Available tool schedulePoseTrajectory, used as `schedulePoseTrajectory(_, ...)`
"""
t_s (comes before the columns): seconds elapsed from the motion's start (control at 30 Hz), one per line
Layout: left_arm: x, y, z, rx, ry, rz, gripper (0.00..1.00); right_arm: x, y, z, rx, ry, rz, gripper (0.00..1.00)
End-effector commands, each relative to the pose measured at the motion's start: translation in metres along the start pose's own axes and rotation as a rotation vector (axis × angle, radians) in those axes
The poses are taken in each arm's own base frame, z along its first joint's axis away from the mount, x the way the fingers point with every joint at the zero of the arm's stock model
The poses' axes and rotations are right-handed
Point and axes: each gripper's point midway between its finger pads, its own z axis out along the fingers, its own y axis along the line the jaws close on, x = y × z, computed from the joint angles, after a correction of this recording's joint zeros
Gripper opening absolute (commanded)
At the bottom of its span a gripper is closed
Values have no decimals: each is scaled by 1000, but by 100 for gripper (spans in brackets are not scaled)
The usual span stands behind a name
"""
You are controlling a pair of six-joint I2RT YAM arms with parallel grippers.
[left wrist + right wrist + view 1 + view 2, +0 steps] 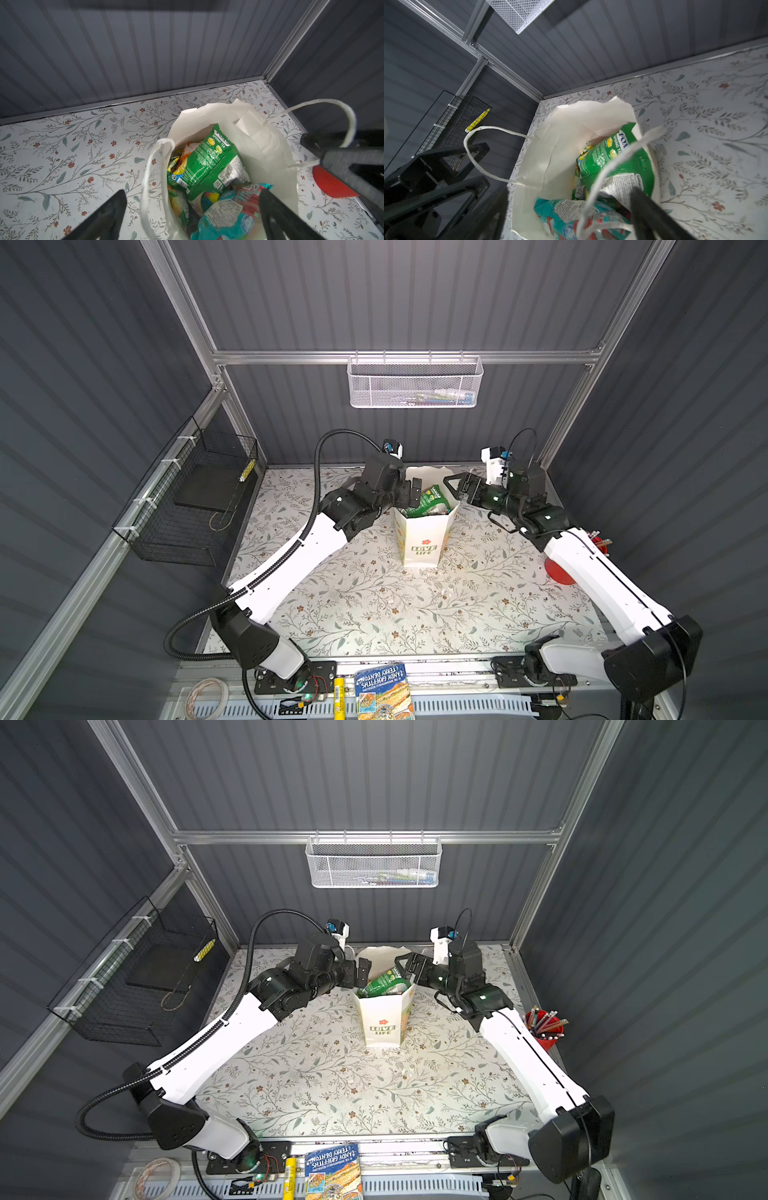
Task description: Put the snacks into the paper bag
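Bag: your bag (424, 539) (382, 1019) stands upright on the worktop (353, 605), just below the middle of both top views. Its mouth is open and the "LOVE LIFE" print faces the bottom of the frame.
Snacks: you will find the snacks inside the bag. A green packet (432, 499) (386, 982) (207, 162) (612, 162) lies on top and leans toward the rear wall. A teal packet (228, 212) (560, 218) sits beside it, and orange and yellow wrappers show underneath.
Left tool: your left tool (411, 489) (361, 969) (192, 192) hangs at the bag's left rim with its jaws spread wide and nothing gripped. In the left wrist view one finger is outside the bag and one is over its mouth.
Right tool: your right tool (453, 489) (405, 969) (570, 190) hangs at the right rim, also spread wide and holding nothing.
Handles: in the right wrist view one cord handle (612, 166) crosses between the right tool's fingers. You cannot tell whether it touches them.
Surroundings: a red cup (544, 1027) stands at the worktop's right edge, well apart from the bag. A book (382, 693) lies at the bottom edge of the frame.
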Motion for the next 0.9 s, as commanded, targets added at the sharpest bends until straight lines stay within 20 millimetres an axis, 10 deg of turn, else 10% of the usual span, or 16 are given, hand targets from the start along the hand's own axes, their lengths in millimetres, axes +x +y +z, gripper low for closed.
schedulePoseTrajectory(0.0,-28,-10,-57,128,-97,-7,100,-23,14,-39,18,-89,-5,99)
schedulePoseTrajectory(0.17,0,14,-108,169,-215,-115,100,-28,2,-104,140,-255,-70,99)
schedulePoseTrajectory(0.37,103,151,-126,-435,-291,-315,100,-11,-81,-168,488,-550,-164,99)
schedulePoseTrajectory(0.87,210,325,-19,-1051,-190,-82,100,38,-243,-137,809,-637,-395,99)
